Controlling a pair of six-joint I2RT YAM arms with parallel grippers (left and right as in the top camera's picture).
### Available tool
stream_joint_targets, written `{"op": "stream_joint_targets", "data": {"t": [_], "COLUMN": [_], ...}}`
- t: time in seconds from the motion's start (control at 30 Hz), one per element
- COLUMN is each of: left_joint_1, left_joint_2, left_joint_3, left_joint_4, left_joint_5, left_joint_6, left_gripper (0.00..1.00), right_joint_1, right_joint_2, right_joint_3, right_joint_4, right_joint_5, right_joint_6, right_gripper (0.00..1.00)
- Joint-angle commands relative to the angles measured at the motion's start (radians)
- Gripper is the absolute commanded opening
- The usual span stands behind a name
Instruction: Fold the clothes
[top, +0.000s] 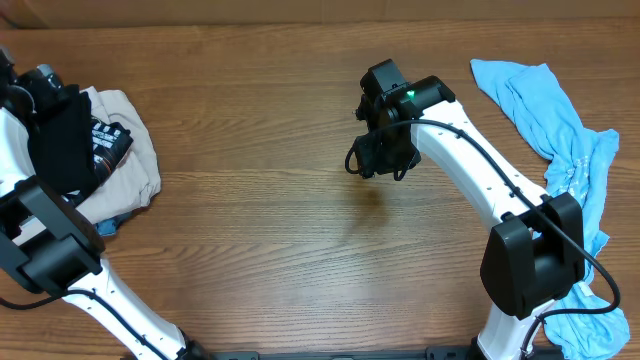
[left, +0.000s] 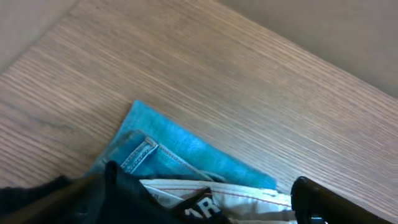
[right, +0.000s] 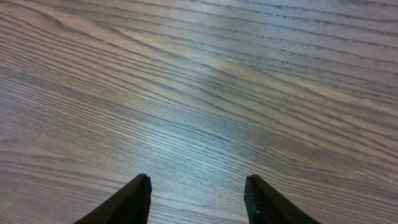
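A pile of folded clothes sits at the far left: a beige garment (top: 135, 150) with folded blue jeans (left: 180, 149) under it. A black garment (top: 62, 145) lies on top of the pile; in the left wrist view it (left: 74, 199) covers my left finger. My left gripper (top: 45, 88) hovers over the pile, its fingers (left: 205, 208) spread wide. My right gripper (top: 378, 160) is open and empty (right: 196, 186) just above bare wood mid-table. A crumpled light blue garment (top: 560, 130) lies at the far right.
The wooden table (top: 260, 220) lies bare between the two arms. The light blue fabric (top: 590, 320) trails down the right edge past the right arm's base. A black garment with white print shows in the pile.
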Motion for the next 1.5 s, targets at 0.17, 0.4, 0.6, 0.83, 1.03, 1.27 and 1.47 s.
{"op": "stream_joint_targets", "data": {"t": [0.17,0.4,0.6,0.83,1.03,1.27,1.47], "left_joint_1": [-0.016,-0.15,-0.375,-0.6,-0.667,-0.676,-0.71], "left_joint_2": [-0.002,-0.002,-0.002,-0.002,-0.002,-0.002,-0.183], "left_joint_3": [0.406,0.658,0.678,0.677,0.677,0.674,0.462], "left_joint_4": [-0.409,-0.725,-0.895,-1.087,-1.173,-1.191,-1.19], "left_joint_5": [0.0,-0.033,-0.036,-0.177,-0.185,-0.15,-0.145], "left_joint_6": [0.043,0.082,0.144,0.143,0.127,0.062,0.013], "left_gripper": [1.0,1.0,1.0,1.0,1.0,1.0,1.0], "right_joint_1": [0.003,-0.006,-0.081,-0.23,-0.285,-0.286,-0.296], "right_joint_2": [-0.005,-0.007,-0.007,-0.007,-0.007,-0.007,-0.031], "right_joint_3": [0.003,0.055,0.175,0.195,0.195,0.195,0.195], "right_joint_4": [0.034,0.15,0.152,0.265,0.235,0.283,0.069], "right_joint_5": [-0.002,-0.052,-0.054,-0.055,-0.055,-0.051,-0.049], "right_joint_6": [0.011,0.05,0.049,0.0,0.001,0.002,0.094], "right_gripper": [0.57,0.75,0.95,1.0,1.0,1.0,1.0]}}
